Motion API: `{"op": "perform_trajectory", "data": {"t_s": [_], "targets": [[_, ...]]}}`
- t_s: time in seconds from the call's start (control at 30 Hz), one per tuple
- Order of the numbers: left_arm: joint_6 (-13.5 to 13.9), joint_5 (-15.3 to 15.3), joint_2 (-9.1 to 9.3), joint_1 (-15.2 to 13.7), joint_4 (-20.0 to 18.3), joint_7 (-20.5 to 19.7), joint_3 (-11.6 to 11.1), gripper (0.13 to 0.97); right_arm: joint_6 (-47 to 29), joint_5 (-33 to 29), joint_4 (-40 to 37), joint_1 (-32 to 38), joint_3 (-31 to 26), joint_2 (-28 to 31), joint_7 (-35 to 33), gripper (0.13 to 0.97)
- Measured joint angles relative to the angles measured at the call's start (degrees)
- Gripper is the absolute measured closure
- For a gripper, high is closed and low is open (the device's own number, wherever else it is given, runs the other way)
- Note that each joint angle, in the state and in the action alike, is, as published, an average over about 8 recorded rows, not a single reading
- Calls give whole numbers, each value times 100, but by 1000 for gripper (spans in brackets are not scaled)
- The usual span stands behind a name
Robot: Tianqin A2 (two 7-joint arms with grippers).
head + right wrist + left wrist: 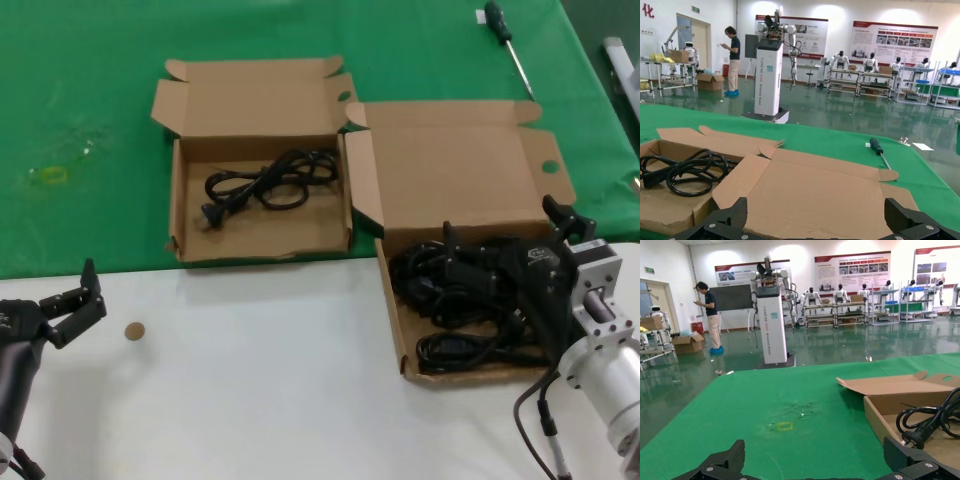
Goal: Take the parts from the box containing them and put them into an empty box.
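The left gripper (88,292) sits nearest, low at the left over the white table (270,380), its fingers spread and holding nothing. Just to its right a small brown disc (134,331) lies on the white surface.

Further back, on the green cloth (90,120), stands the smaller box (262,235) with its lid folded back. One cord (268,184) lies inside it, looped, with its plug toward the box's left side. In the left wrist view the same box (880,422) shows at the right edge, and the cord's (935,417) plug rests on its floor.

To the right is the larger box (400,310), straddling the edge between cloth and white table, with its broad lid (450,180) open behind it. A heap of black cords (445,300) fills its floor. The right gripper (510,262) is held over this box above the cords; its fingers look spread in the right wrist view (815,225), but the head view does not show clearly whether they pinch a cord. That wrist view looks across the lid (810,195) toward the smaller box (670,200) and its cord (687,172).

At the far right a screwdriver (505,40) lies on the cloth behind the larger box, its tip close to the open lid.
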Motion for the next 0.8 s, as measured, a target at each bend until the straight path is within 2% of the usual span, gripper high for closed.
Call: {"op": "perform_trajectory", "data": {"t_s": [0.8], "targets": [[0, 0, 0, 0, 0, 0, 0, 132, 0, 0, 0, 0, 0, 0, 0, 129]]}}
